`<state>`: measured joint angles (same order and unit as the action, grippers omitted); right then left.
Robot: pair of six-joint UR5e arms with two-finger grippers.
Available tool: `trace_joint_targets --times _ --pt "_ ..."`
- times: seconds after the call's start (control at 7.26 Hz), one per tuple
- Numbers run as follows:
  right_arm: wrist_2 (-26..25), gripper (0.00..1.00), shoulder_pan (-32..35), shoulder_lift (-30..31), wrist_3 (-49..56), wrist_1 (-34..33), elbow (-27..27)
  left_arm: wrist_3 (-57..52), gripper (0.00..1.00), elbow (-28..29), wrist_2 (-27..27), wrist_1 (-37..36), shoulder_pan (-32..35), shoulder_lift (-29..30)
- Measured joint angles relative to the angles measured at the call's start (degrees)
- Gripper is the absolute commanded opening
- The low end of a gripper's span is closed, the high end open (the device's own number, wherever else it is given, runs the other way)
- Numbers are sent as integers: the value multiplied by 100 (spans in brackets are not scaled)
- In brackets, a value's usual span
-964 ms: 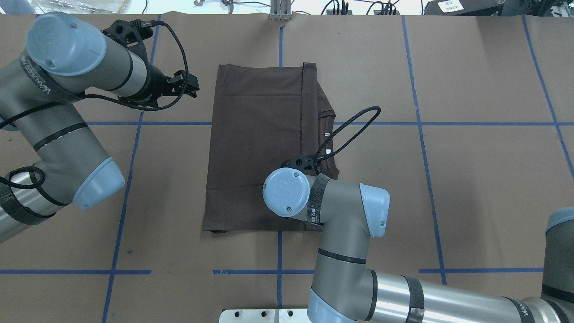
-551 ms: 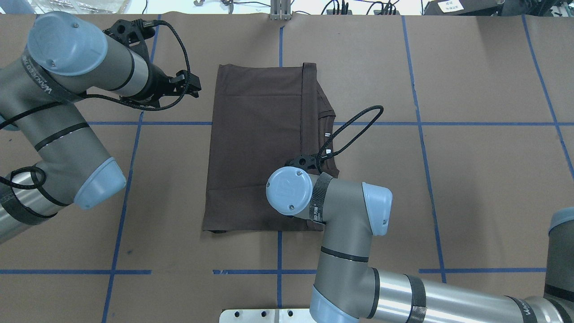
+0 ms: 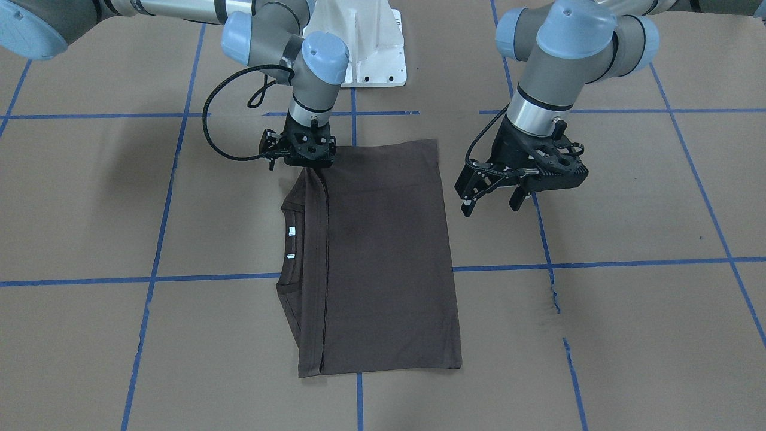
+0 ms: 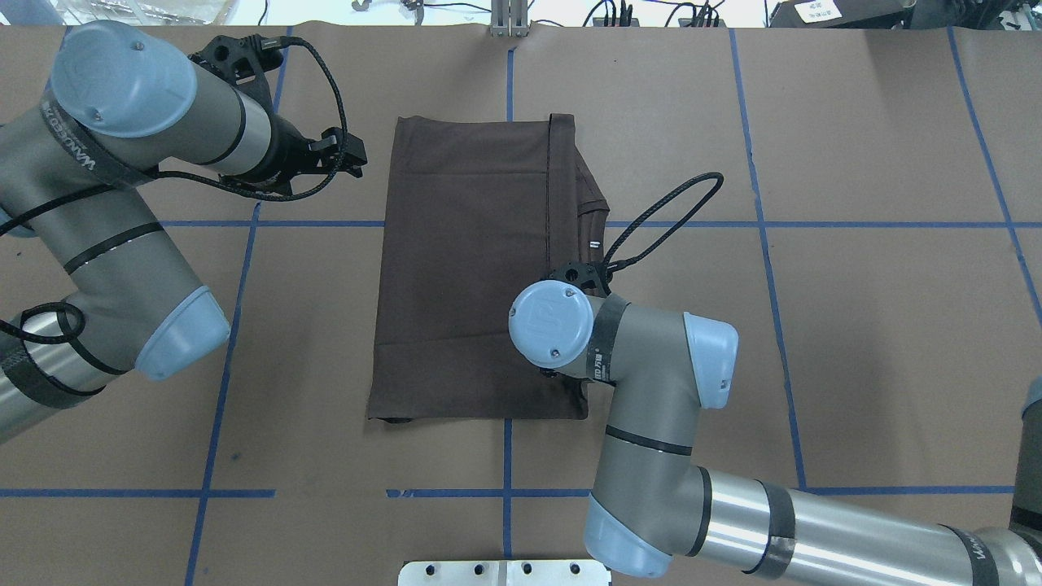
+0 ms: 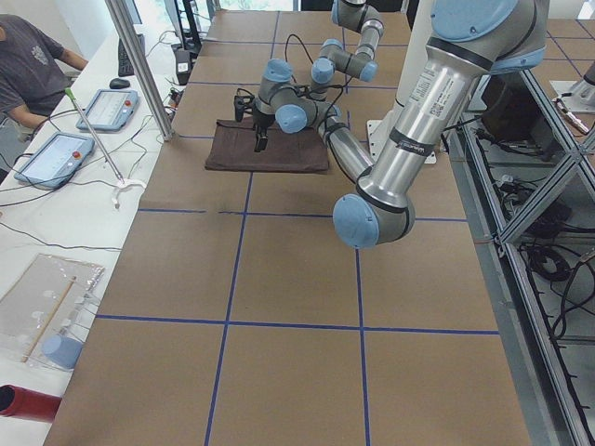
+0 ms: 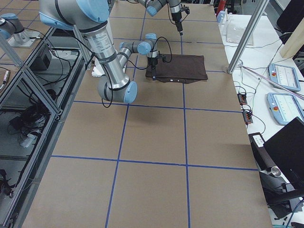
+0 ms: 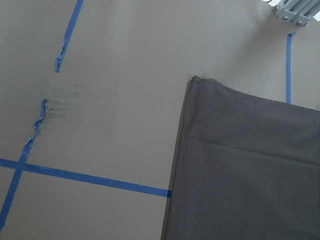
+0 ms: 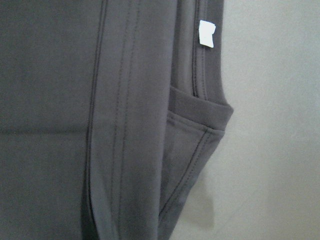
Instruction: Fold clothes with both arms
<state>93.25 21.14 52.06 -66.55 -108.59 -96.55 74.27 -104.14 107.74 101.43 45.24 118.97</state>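
The dark brown T-shirt (image 4: 464, 268) lies flat on the table, folded into a rectangle. Its collar and white tags (image 3: 291, 231) peek out along one long side. My right gripper (image 3: 307, 169) points straight down over the shirt's collar-side corner nearest the robot. Its body hides the fingertips, so I cannot tell whether it is open or shut. The right wrist view shows fabric (image 8: 50, 100), the collar edge, a white tag and bare table from close up. My left gripper (image 3: 492, 203) hangs open and empty above bare table, just off the shirt's opposite long edge (image 7: 180, 150).
The table is covered in brown paper (image 4: 855, 325) with a grid of blue tape lines, torn in places (image 7: 40, 115). The white pedestal base (image 3: 365, 42) stands at the robot's side. A seated person (image 5: 33, 60) and tablets are at a side bench beyond the table.
My right wrist has slid along the shirt's collar side, away from the robot and slightly outward, taking its cable loop along. The shirt lies as before. The left arm has barely moved.
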Motion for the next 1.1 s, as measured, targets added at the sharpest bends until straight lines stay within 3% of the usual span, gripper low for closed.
trace_joint_targets --times 0.41,0.69,0.96,1.1 --pt "-15 100 132 711 403 -381 -780 34 100 -13 1 0 -57 18" --pt "47 100 300 738 509 -379 -1025 48 100 -13 -2 0 -66 20" --pt "214 100 518 339 604 38 -922 38 100 -10 0 0 -67 19" --pt "242 100 557 163 602 582 -538 24 100 -7 1 0 -68 10"
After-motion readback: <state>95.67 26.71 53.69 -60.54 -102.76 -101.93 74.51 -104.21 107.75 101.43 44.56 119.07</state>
